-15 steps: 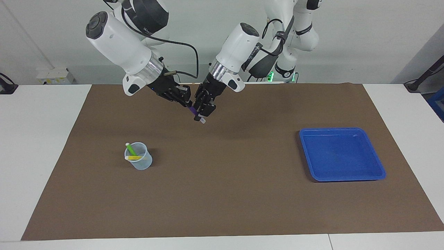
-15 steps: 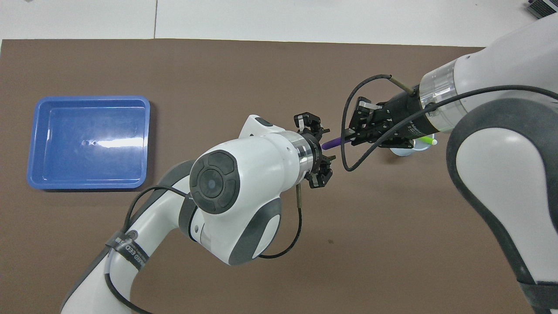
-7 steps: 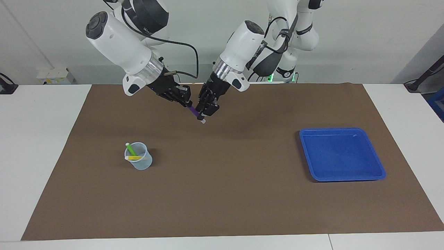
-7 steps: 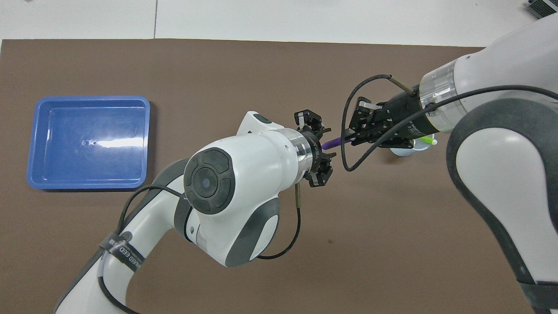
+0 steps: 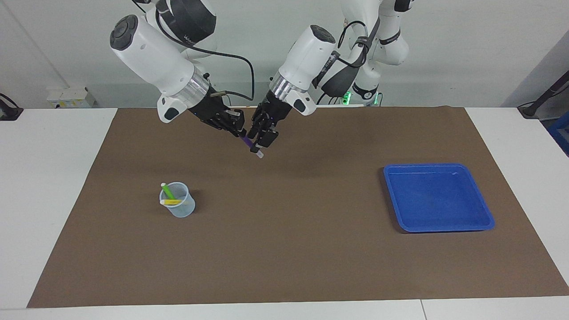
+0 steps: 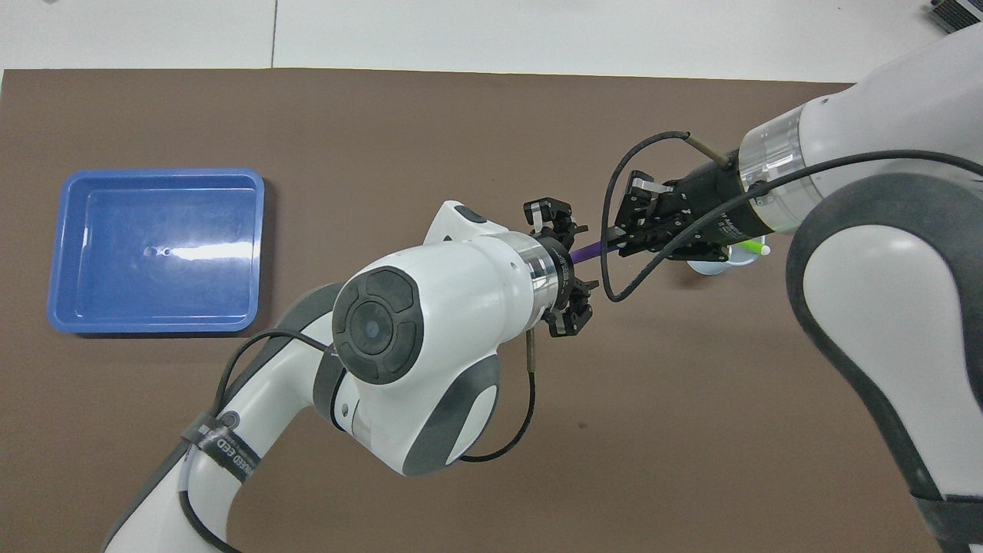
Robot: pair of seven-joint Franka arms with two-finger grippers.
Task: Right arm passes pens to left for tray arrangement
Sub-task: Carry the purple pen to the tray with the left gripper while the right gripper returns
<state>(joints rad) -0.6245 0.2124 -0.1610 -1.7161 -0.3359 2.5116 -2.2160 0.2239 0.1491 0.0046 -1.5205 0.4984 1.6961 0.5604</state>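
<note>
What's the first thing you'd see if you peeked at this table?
Two white robot arms meet in the air above the brown mat, the right gripper pinching a purple pen and the left gripper right at it. A bright blue tray waits toward the left arm's end, and a small cup holds a green pen and a yellow pen.

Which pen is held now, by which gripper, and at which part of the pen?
The right gripper holds the purple pen by its upper end, in the air over the mat. The left gripper is at its pale lower end; it is open and not yet holding it.
</note>
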